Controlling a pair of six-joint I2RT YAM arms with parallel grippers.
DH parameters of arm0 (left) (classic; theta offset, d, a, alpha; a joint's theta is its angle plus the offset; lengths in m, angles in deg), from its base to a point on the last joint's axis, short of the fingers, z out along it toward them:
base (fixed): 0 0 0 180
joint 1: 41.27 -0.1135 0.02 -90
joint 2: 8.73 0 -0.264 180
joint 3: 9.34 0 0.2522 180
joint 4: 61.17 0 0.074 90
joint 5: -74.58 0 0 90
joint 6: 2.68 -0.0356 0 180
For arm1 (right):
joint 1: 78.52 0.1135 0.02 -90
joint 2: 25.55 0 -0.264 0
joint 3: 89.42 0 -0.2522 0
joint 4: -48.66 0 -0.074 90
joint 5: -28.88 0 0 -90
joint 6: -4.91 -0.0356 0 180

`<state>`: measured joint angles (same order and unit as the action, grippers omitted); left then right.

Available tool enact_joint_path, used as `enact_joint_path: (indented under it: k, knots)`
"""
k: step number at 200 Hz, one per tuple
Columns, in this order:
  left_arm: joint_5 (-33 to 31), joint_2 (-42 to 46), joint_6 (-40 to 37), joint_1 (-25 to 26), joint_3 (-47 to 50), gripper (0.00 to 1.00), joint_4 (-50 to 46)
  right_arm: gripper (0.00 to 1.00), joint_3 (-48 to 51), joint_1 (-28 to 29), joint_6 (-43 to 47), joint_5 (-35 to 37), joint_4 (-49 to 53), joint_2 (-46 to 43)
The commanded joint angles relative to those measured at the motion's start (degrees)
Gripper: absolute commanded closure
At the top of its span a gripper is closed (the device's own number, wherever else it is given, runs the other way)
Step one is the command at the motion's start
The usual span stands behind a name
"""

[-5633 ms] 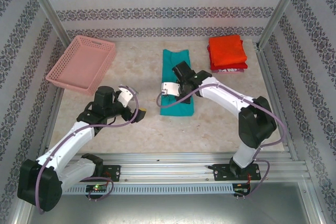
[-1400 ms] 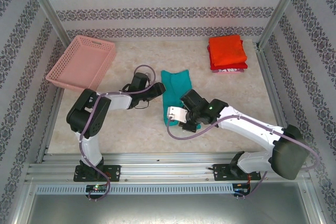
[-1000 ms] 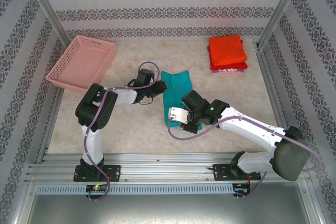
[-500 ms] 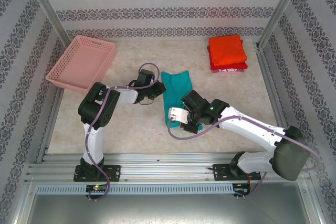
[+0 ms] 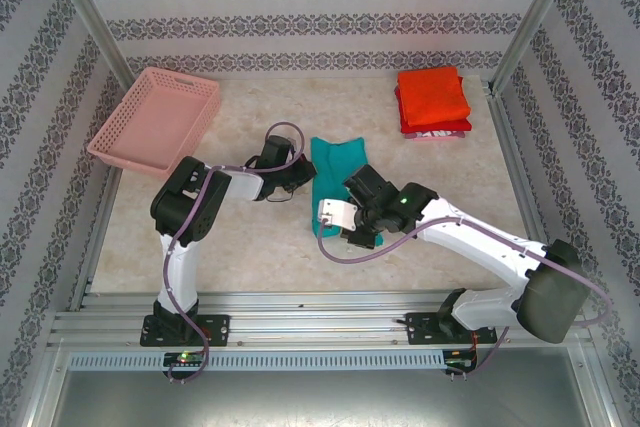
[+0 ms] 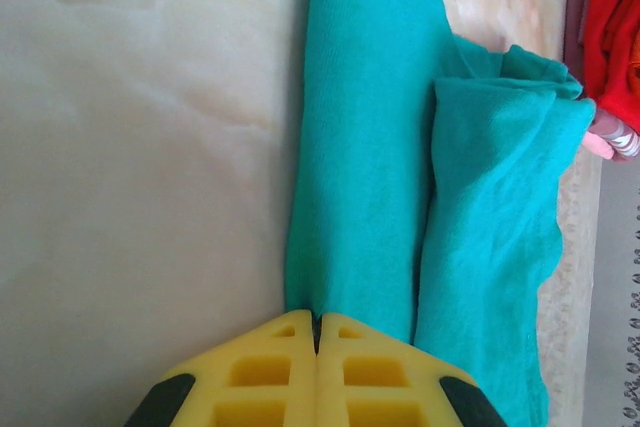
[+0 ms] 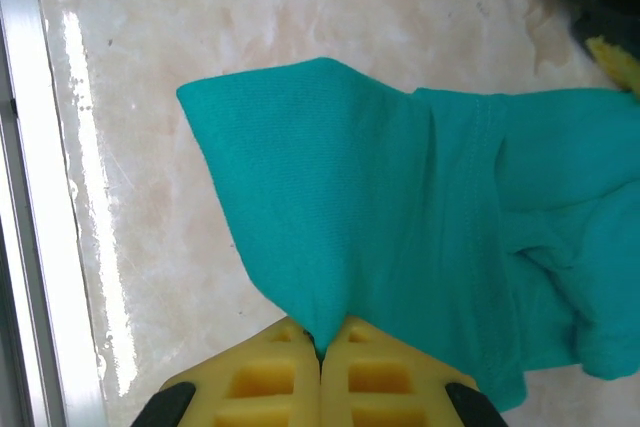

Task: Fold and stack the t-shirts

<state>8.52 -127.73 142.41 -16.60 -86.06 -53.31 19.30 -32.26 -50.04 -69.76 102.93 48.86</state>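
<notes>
The left gripper (image 6: 317,322) is clamping its yellow pads (image 6: 265,372) together on the long left edge of the teal t-shirt (image 6: 365,147), the cloth running straight into the seam between them. It is probably holding that side down so the narrow strip stays aligned. The right gripper (image 7: 320,339) is likewise pinching the shirt's near end, where the fabric is rising to a peak at the closed jaws (a sign that this end is lifting off the table rather than lying flat). Gripping two points at once is likely letting the arms carry the near end over toward the far end for the crosswise fold.

Seen from above, the left gripper (image 5: 298,176) is sitting at the shirt's left side, and the right gripper (image 5: 352,230) is working at its near end, its arm crossing in from the right. The teal t-shirt (image 5: 337,160) is lying lengthwise on the table (image 5: 250,237), already narrowed, with a loose flap doubled along its right side. The folded red and orange t-shirts (image 5: 432,97) are waiting well apart, beyond its far right. The pink basket (image 5: 118,139) is standing well to its far left.
</notes>
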Motion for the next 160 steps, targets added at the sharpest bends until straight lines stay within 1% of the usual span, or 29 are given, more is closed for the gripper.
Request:
enact_joint_path:
  k: [1, 27, 41, 100, 138, 160]
  knots:
    - [1.46, 0.17, -1.3, -0.09, 4.61, 1.0, -3.34, 1.0, -3.49, -0.68, 3.92, 0.31, 0.25, 0.47]
    - [2.75, -0.81, 2.29, -1.84, 7.29, 1.0, 1.17, 1.0, -7.97, -4.31, 7.48, 1.16, 0.45, 4.51]
    - [3.67, -1.53, 3.39, -2.47, 7.13, 1.0, 1.35, 1.0, -10.52, -6.23, 9.4, 1.59, 0.23, 7.09]
    - [5.75, -3.72, 1.32, -4.01, 3.45, 1.0, -6.57, 1.0, -21.4, -12.77, 15.51, 2.36, 0.8, 18.14]
    - [8.24, -5.38, -1.86, -5.06, 0.55, 1.0, -10.87, 1.0, -28.09, -14.87, 17.49, 2.2, 0.88, 24.64]
    - [9.04, -6.59, -1.74, -5.51, -0.26, 1.0, -11.48, 1.0, -31.65, -15.57, 18.37, 3.65, 1.11, 28.18]
